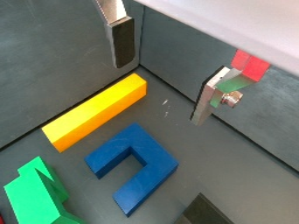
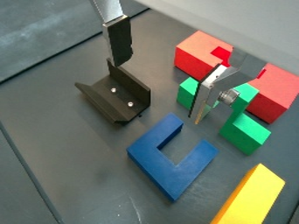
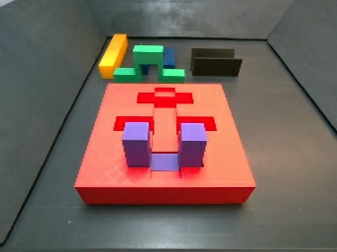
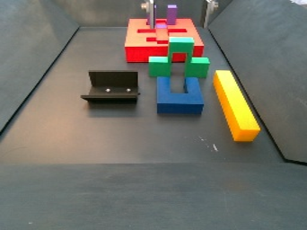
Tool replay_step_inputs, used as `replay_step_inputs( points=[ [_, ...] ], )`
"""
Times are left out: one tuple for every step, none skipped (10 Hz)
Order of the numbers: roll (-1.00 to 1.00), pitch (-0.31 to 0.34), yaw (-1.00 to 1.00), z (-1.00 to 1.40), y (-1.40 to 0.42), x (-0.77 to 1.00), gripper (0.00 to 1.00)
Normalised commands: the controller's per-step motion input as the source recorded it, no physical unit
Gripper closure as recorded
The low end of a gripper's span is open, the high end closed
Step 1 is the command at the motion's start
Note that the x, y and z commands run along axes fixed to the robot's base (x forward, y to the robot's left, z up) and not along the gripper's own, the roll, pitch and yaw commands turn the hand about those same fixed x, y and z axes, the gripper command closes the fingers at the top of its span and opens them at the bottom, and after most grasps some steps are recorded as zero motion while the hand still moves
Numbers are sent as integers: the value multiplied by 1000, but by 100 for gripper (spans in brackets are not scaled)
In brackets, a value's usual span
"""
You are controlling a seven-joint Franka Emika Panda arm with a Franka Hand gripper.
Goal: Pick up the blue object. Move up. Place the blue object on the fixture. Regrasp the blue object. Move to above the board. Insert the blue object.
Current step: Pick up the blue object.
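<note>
In both wrist views I see my two-finger gripper [image 1: 162,79] [image 2: 162,74] hanging above the dark floor with its flat silver plates spread wide and nothing between them; one finger [image 1: 121,41] shows its dark pad, and the other finger [image 2: 212,94] stands across the gap. Below it lies the dark blue U-shaped block, the blue object [image 1: 132,165] [image 2: 172,156], flat on the floor and untouched. In a side view the blue object [image 4: 180,94] rests with its prongs pointing toward the large thick red slab with recesses in its top, the board [image 4: 143,40], and sits between the small black boxy fixture [image 4: 115,88] and the long yellow bar [image 4: 234,105]. The green stepped block [image 4: 180,56] stands just beyond the blue object, close against the board. In a side view a lighter purple U-shaped block [image 3: 164,145] sits upright in a recess of the board [image 3: 118,172], and the fixture [image 3: 218,63] stands at the far end near the green block [image 3: 149,59] and yellow bar [image 3: 113,54].
</note>
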Motion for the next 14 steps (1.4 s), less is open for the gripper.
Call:
replay_step_inputs(
  points=[
    [10,-80,0,-363,-500,757,0],
    [27,-123,0,-523,-531,826,0],
    [0,-123,0,-551,-437,886,0],
    [0,-190,0,-709,-220,634,0],
    [0,-129,0,-769,0,466,0],
    [0,-164,0,-843,0,266,0],
    [-10,-179,9,-840,0,297,0],
    [-46,-204,0,-777,0,169,0],
    [-87,-159,0,-674,0,160,0],
    [-136,-143,0,-557,0,0,0],
    [-220,-131,0,-449,3,0,0],
    [-273,-197,0,-466,6,0,0],
    [-283,-169,0,-397,23,0,0],
    [-261,-164,0,-300,0,-89,0]
  ],
)
